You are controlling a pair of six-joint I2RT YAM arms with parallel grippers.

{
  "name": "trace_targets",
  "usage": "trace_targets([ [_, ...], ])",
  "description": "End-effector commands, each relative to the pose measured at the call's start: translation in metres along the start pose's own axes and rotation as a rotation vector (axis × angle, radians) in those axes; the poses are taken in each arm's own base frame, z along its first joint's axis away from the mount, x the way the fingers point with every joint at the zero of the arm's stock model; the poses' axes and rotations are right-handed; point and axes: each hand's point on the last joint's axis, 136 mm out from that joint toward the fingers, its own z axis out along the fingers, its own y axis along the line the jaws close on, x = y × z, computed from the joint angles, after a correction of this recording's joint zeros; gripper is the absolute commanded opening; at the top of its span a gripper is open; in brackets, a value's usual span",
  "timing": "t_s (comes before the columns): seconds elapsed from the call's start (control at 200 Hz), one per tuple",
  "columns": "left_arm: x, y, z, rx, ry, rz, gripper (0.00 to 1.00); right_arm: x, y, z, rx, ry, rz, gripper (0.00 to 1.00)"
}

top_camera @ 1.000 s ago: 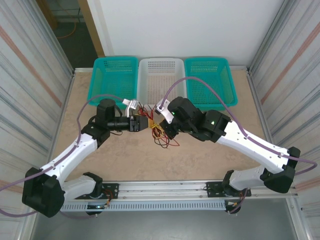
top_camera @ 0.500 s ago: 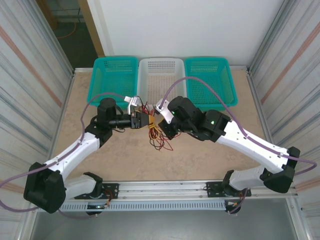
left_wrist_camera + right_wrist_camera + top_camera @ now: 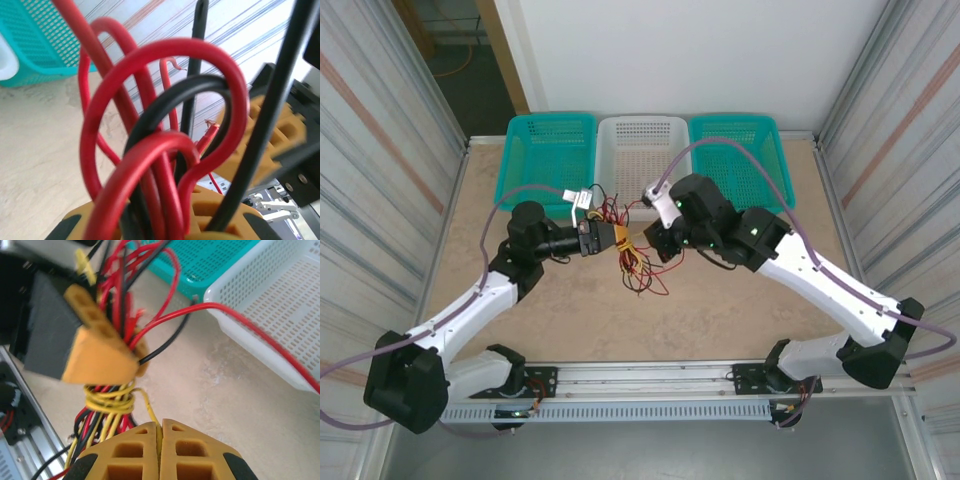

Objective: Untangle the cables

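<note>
Your cables (image 3: 634, 266), red, black and yellow tangle, above the counter (image 3: 720, 300), near side of white basket (image 3: 642, 122), your left tool (image 3: 618, 238) clamped on red and black loops, your right tool (image 3: 647, 246) pinched tight on a yellow strand.

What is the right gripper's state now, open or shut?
Shut: in its wrist view the right gripper has its orange fingers pressed together without a gap, and a yellow cable seems pinched between them.
</note>
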Motion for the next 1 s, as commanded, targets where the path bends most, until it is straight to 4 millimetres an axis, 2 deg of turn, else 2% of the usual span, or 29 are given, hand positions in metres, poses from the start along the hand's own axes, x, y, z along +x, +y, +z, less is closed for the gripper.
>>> trace_targets([
  [0.0, 0.015, -0.027, 0.004, 0.099, 0.028, 0.016, 0.0, -0.037, -0.032, -0.022, 0.028, -0.122, 0.139, 0.0],
  [0.09, 0.019, -0.048, 0.009, 0.156, 0.046, 0.051, 0.0, -0.034, -0.068, -0.015, 0.086, -0.143, 0.245, 0.0],
  [0.15, 0.019, -0.059, 0.009, 0.193, 0.048, 0.061, 0.0, -0.032, -0.084, -0.012, 0.07, -0.174, 0.303, 0.0],
  [0.24, 0.013, -0.074, 0.006, 0.25, 0.03, 0.07, 0.0, -0.03, -0.096, -0.009, 0.008, -0.204, 0.378, 0.0],
  [0.326, 0.005, -0.094, 0.002, 0.312, -0.004, 0.088, 0.0, -0.028, -0.102, -0.002, -0.15, -0.197, 0.501, 0.0],
  [0.436, -0.014, -0.122, -0.008, 0.396, -0.109, 0.128, 0.0, -0.026, -0.086, 0.011, -0.35, -0.199, 0.567, 0.0],
  [0.521, -0.031, -0.144, -0.015, 0.459, -0.187, 0.159, 0.0, -0.018, -0.072, 0.023, -0.38, -0.222, 0.573, 0.0],
  [0.601, -0.05, -0.166, -0.025, 0.517, -0.286, 0.191, 0.0, -0.009, -0.072, 0.029, -0.405, -0.286, 0.64, 0.0],
  [0.666, -0.067, -0.179, -0.034, 0.548, -0.386, 0.204, 0.0, -0.005, -0.073, 0.028, -0.432, -0.38, 0.695, 0.0],
  [0.737, -0.082, -0.188, -0.041, 0.556, -0.47, 0.229, 0.0, 0.002, -0.062, 0.029, -0.461, -0.443, 0.724, 0.0],
  [0.782, -0.091, -0.187, -0.044, 0.535, -0.538, 0.243, 0.0, 0.004, -0.051, 0.03, -0.475, -0.464, 0.721, 0.0],
  [0.872, -0.114, -0.167, -0.062, 0.417, -0.752, 0.246, 0.0, 0.011, -0.027, 0.035, -0.483, -0.466, 0.712, 0.0],
  [0.927, -0.126, -0.154, -0.072, 0.329, -0.852, 0.247, 0.0, 0.016, -0.019, 0.038, -0.488, -0.472, 0.727, 0.0],
  [0.997, -0.136, -0.148, -0.08, 0.264, -0.933, 0.271, 0.0, 0.023, -0.01, 0.04, -0.494, -0.482, 0.751, 0.0],
])
